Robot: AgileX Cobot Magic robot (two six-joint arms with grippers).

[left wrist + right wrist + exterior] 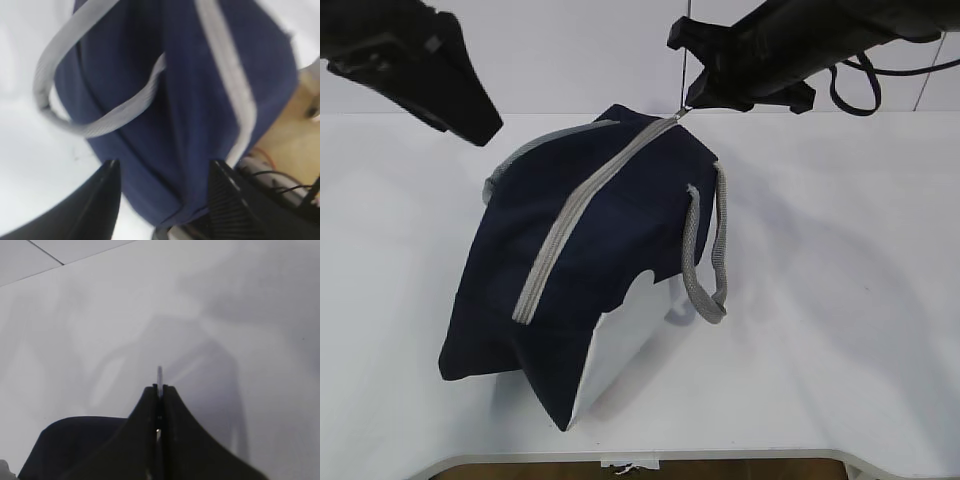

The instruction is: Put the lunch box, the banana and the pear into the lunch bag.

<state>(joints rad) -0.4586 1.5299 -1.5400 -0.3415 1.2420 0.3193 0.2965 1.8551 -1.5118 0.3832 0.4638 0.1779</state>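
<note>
The navy lunch bag (590, 250) lies tilted on the white table with its grey zipper (570, 225) run shut along the top. My right gripper (692, 100) is at the zipper's far end, shut on the thin metal ring pull (159, 374). In the right wrist view the right gripper (160, 387) has the bag (75, 440) dark below it. My left gripper (480, 120) hangs open above the bag's far left end. In the left wrist view the left gripper (164, 165) stands with jaws wide apart over the bag's end (175, 100). The lunch box, banana and pear are out of view.
Grey rope handles (710, 250) hang off the bag's sides, one looping under my left wrist (75, 120). White table (840, 300) surrounds the bag, with its front edge (720, 460) close by. Cables and a tan floor (290, 130) show past the table edge.
</note>
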